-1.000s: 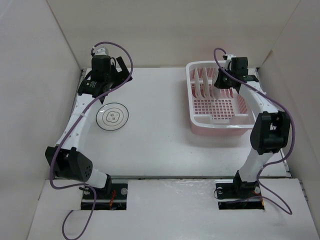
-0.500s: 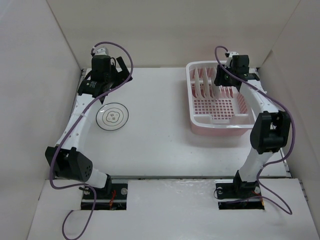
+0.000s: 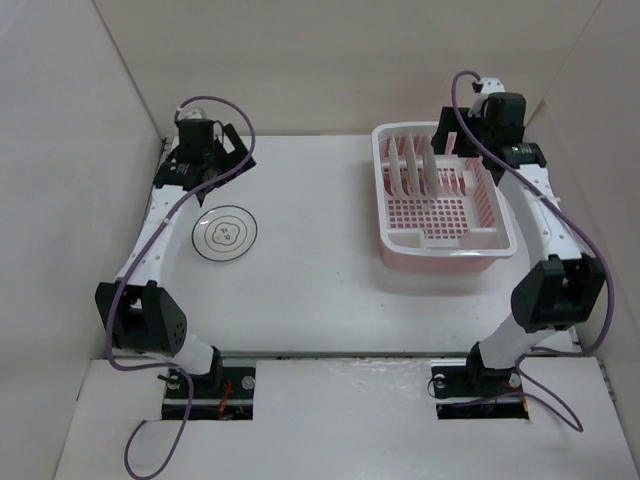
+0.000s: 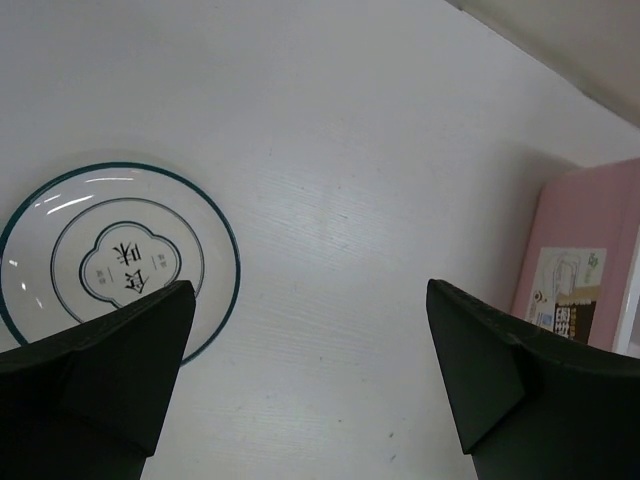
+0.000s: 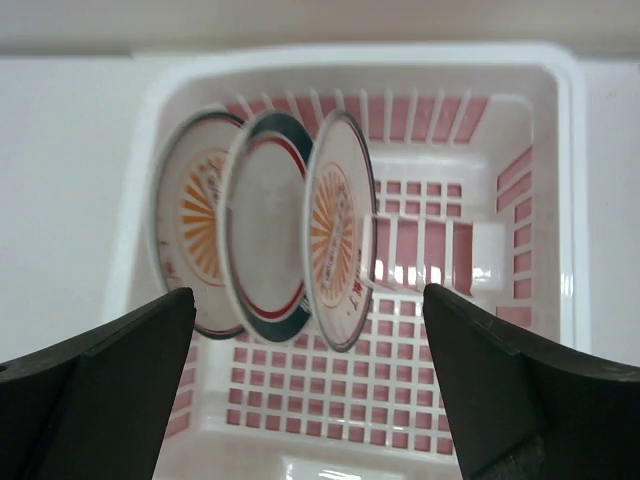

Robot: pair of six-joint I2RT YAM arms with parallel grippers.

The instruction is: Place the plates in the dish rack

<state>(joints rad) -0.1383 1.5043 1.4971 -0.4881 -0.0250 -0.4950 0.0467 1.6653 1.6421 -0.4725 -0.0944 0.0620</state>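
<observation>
Our left gripper (image 4: 308,292) hangs wide open with nothing between its fingers, over the table (image 3: 320,270) on the far side of the teal-ringed plate (image 3: 225,233), which lies flat at the left, well apart from the dish rack (image 3: 440,243). Our right gripper (image 5: 307,292) is likewise spread wide and empty above the pink rack. In the rack's far left part we count three plates (image 5: 335,235) standing on edge side by side, the middle one dark-rimmed.
</observation>
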